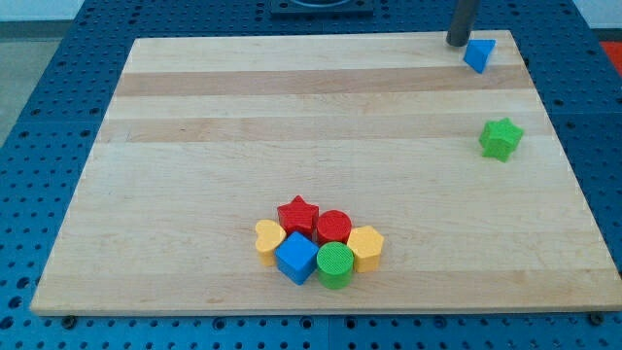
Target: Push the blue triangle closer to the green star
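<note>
One camera view only. It looks down at a slant from above the near edge of the desk [194, 117], facing across it toward the view's top. The far edge appears shorter than the near edge, so the board tapers upward. Whole wooden top fits in frame, with blue perforated base [39, 107] showing on the left, right and bottom. Middle distance: blocks small but shapes readable. The rod is cut off by the top edge; my tip [457, 43] shows near the far right corner.

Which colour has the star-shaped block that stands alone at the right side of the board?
Green. The star shows clearly in the camera view.
</note>
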